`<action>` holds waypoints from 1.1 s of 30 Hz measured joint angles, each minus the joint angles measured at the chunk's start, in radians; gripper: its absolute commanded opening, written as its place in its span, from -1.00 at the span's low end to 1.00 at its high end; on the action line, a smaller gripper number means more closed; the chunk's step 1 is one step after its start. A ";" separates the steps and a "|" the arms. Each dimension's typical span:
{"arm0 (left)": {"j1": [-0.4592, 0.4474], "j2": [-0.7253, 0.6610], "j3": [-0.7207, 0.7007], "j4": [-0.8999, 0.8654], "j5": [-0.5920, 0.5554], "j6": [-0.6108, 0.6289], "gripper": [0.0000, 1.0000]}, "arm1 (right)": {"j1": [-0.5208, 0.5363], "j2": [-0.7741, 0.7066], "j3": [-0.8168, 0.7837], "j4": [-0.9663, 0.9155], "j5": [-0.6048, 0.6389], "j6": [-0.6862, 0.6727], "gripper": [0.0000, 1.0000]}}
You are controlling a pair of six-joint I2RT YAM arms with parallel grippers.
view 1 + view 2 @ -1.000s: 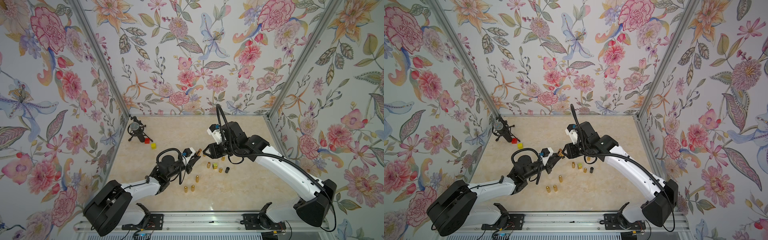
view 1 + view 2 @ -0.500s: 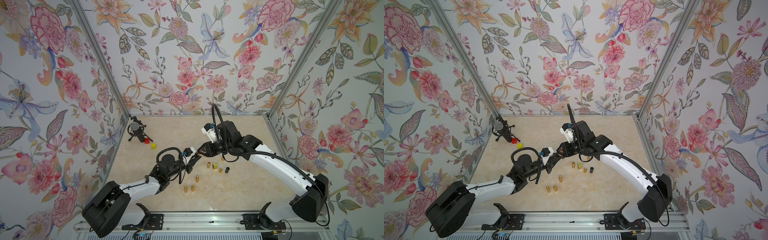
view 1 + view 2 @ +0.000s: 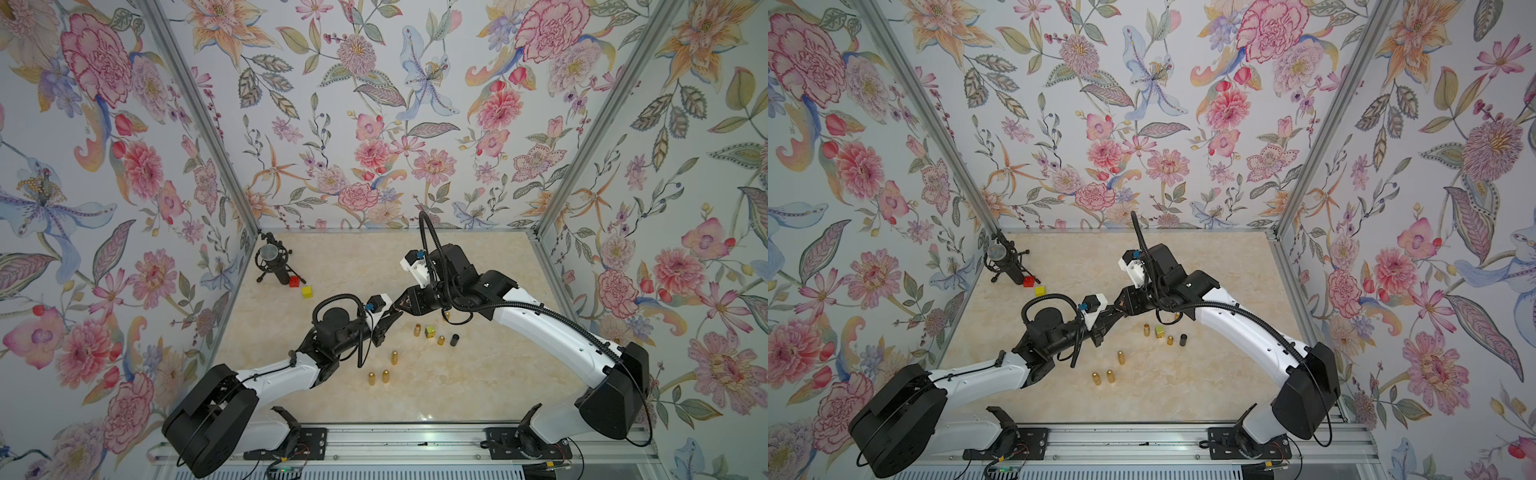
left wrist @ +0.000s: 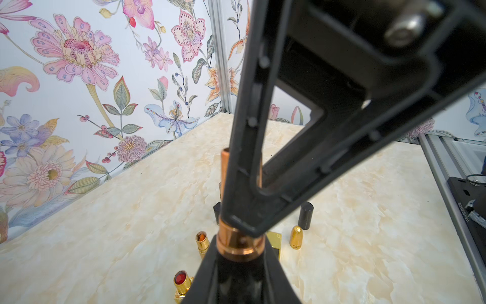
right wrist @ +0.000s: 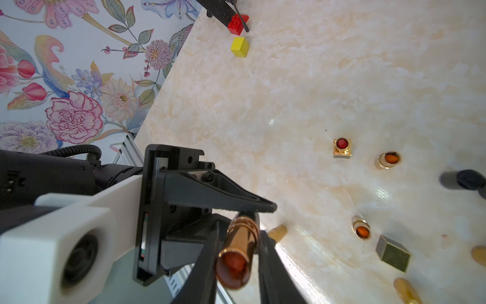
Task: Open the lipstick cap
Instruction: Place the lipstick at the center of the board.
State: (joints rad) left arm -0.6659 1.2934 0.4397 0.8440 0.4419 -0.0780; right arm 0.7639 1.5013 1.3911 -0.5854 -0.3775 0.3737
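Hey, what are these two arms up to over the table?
They are working together on one copper lipstick, held in the air above the table. The left gripper is shut on its base end, and the right gripper has its fingers pressed against both sides of the open end. The tube shows red lipstick inside, so the cap is already off. Other opened lipsticks and loose caps stand on the table below.

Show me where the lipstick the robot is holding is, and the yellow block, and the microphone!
lipstick (image 5: 240, 237), right wrist view, on its shiny copper side.
yellow block (image 5: 239, 44), right wrist view, on its top face.
microphone (image 3: 269, 253), in a top view, on its round mesh head.
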 measured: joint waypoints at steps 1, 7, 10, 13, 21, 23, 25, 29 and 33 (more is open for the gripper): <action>0.000 -0.001 0.000 -0.005 0.000 0.003 -1.00 | 0.000 0.001 0.000 0.000 0.003 0.000 -0.48; 0.000 -0.004 0.000 -0.021 0.000 0.011 -1.00 | -0.002 0.002 -0.003 -0.001 0.019 -0.002 -0.65; 0.000 -0.005 0.001 -0.031 0.000 0.014 -0.95 | -0.002 0.003 -0.008 0.000 0.021 -0.003 -0.66; 0.000 -0.005 0.002 -0.036 0.000 0.018 -0.56 | -0.002 0.003 -0.010 0.001 0.021 -0.002 -0.71; -0.001 -0.038 0.002 -0.066 -0.016 0.029 0.98 | -0.037 -0.011 -0.049 0.000 0.044 0.018 -0.69; -0.001 -0.057 0.000 -0.081 -0.031 0.029 0.98 | -0.053 -0.024 -0.067 -0.016 0.081 0.019 -0.69; -0.001 -0.091 -0.013 -0.093 -0.045 0.027 0.98 | -0.059 -0.035 -0.078 -0.047 0.138 0.018 -0.70; -0.001 -0.165 -0.042 -0.130 -0.092 0.017 0.98 | -0.034 -0.051 -0.108 -0.093 0.240 0.007 -0.70; -0.001 -0.218 -0.048 -0.192 -0.170 0.004 0.98 | 0.025 -0.054 -0.158 -0.126 0.338 -0.008 -0.70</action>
State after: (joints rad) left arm -0.6666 1.0756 0.3920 0.6518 0.2718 -0.0738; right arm 0.7887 1.4475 1.2327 -0.7113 -0.0399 0.3656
